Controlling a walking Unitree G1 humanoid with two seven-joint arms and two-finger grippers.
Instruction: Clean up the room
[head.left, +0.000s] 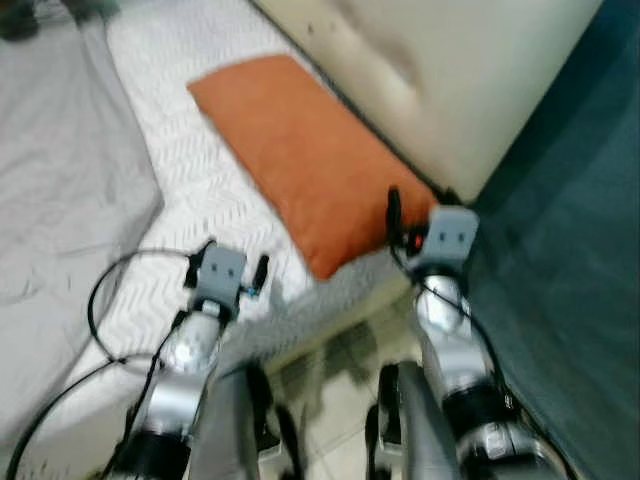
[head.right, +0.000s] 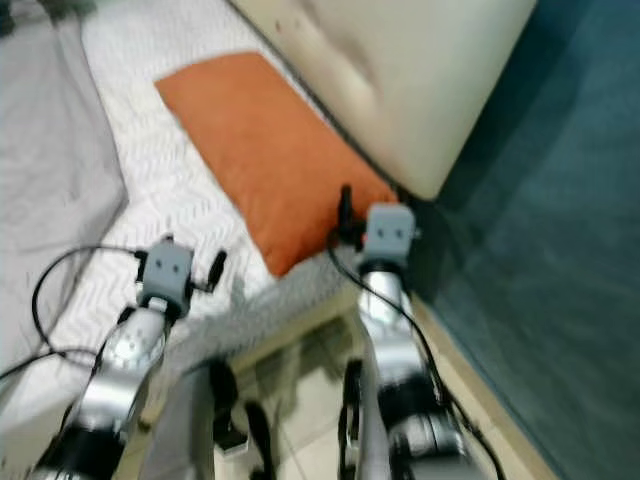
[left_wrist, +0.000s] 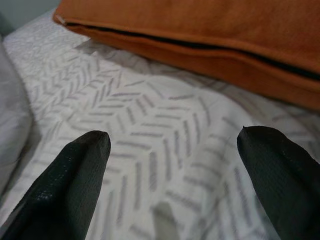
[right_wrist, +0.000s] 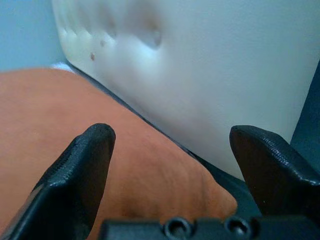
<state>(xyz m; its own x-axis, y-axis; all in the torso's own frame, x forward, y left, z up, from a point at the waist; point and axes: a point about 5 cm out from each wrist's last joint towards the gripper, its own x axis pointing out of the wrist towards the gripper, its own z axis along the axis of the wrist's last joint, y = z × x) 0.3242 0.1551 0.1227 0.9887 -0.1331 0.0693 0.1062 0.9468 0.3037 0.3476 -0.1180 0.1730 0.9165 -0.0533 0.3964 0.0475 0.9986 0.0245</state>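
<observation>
We judge the tidying barely begun: the orange pillow (head.left: 300, 160) lies at twelve o'clock on the bed (head.left: 190, 180) (against the headboard (head.left: 440, 70)), our left end effector (left_wrist: 170, 165) and right end effector (right_wrist: 170, 165) both wide, holding nothing.

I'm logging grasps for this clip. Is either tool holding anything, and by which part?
Nothing is held. The left tool is open over the bedsheet; the right tool is open above the orange pillow's corner.
</observation>
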